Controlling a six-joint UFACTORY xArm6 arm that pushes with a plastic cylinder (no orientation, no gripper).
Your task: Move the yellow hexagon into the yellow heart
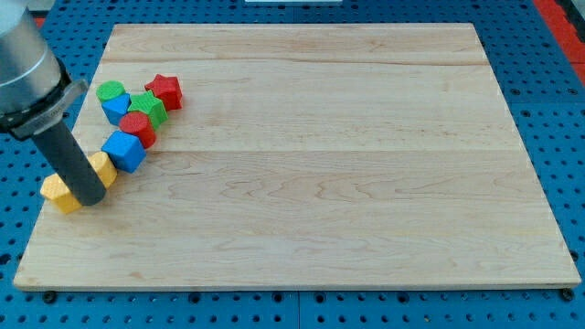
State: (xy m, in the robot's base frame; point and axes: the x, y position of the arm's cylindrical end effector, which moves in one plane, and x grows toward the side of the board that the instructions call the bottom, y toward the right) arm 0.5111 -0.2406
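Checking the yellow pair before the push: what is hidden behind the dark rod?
My tip stands between two yellow blocks; the rod covers their facing sides, so shapes and any contact are hidden.

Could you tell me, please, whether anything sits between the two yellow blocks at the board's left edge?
Only my tip: it stands between the yellow block at the view's left and the yellow block up right of it. Their shapes are partly hidden.
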